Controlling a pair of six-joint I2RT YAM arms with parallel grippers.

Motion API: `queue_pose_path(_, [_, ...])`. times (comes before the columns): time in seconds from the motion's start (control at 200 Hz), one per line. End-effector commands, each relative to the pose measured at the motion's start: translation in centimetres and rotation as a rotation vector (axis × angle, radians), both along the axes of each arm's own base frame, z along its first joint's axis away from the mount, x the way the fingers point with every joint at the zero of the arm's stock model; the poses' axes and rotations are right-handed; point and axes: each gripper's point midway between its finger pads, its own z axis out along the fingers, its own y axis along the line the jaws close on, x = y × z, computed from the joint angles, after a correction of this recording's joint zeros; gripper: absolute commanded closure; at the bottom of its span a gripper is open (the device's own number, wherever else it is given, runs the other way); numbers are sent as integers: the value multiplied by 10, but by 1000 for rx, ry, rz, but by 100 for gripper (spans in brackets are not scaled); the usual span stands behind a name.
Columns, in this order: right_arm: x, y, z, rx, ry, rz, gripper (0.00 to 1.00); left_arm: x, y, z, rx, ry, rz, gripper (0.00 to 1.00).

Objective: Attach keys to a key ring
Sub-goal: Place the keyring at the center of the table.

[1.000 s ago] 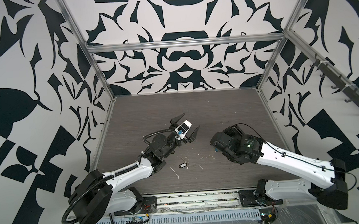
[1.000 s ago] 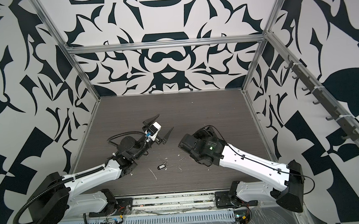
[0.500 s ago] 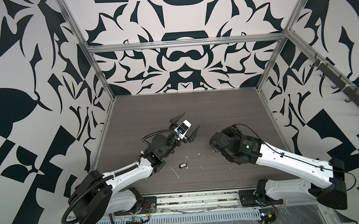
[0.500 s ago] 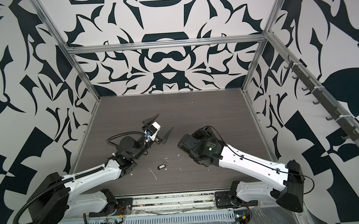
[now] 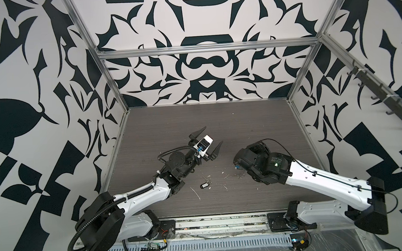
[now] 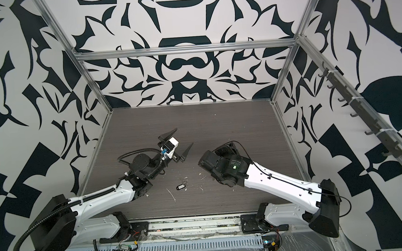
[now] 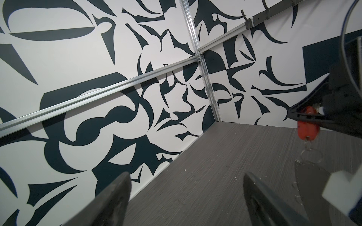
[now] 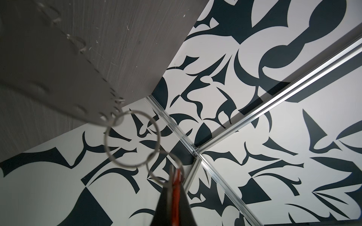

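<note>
My left gripper [image 5: 213,135] hangs open and empty above the middle of the table; in the left wrist view its gap [image 7: 186,174] shows only bare table. My right gripper [image 8: 172,182] is shut on the red-orange tag [image 8: 177,185] of one bunch of keys. From the tag hangs a thin grey hoop, the key ring [image 8: 106,140], with a silver key [image 8: 58,68] dangling from it. The left wrist view shows that gripper [image 7: 293,116], tag [image 7: 307,127] and key [image 7: 311,176] to one side. The black-tagged keys [image 5: 205,185] [image 6: 180,186] lie on the table between the arms.
White scraps [image 5: 195,193] and flecks are scattered on the dark table [image 5: 218,120] around the black-tagged keys. Patterned walls with aluminium posts close in three sides. A rail of hooks [image 5: 385,100] runs along the right wall. The right arm's wrist [image 5: 257,161] covers its fingers in both top views.
The right arm has edged slightly to the left with the red-tagged keys. The left arm and the black-tagged keys have stayed put.
</note>
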Motion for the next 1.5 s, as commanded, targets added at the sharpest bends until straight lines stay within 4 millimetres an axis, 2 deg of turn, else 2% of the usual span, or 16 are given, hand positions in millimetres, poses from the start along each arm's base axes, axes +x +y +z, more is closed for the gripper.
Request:
queue_pose_path(0.0, [1, 10, 13, 187, -50, -58, 100, -3, 6, 13, -46, -29, 3, 8])
queue_pose_path(0.07, [-3, 17, 6, 262, -16, -72, 100, -3, 7, 13, -47, -30, 2, 8])
queue_pose_path(0.15, [-10, 32, -3, 430, 58, -104, 100, -4, 7, 13, -48, -29, 1, 8])
queue_pose_path(0.255, [-22, 59, -11, 692, 186, -157, 100, -4, 8, 13, -51, -29, 4, 8])
queue_pose_path(0.35, [-26, 80, -16, 859, 251, -228, 100, -5, 9, 14, -56, -30, 3, 8])
queue_pose_path(0.58, [-18, 123, -26, 1177, 277, -348, 100, -5, 14, 18, -77, -32, 17, 8])
queue_pose_path(0.735, [0, 144, -25, 1396, 187, -295, 100, -5, 25, 21, -110, -34, 52, 8])
queue_pose_path(0.835, [14, 142, -36, 1508, 162, -350, 100, -6, 32, 24, -129, -48, 72, 7])
queue_pose_path(0.95, [26, 132, -67, 1550, 197, -474, 100, -6, 37, 26, -137, -53, 80, 7])
queue_pose_path(1.06, [33, 115, -93, 1560, 149, -553, 100, -7, 36, 25, -138, -49, 72, 6])
queue_pose_path(1.215, [26, 98, -127, 1564, 134, -644, 100, -6, 33, 23, -134, -40, 61, 6])
queue_pose_path(1.35, [19, 77, -146, 1527, 81, -715, 100, -4, 32, 23, -132, -37, 63, 6])
queue_pose_path(1.495, [11, 61, -161, 1564, 57, -770, 100, -4, 29, 22, -131, -34, 54, 6])
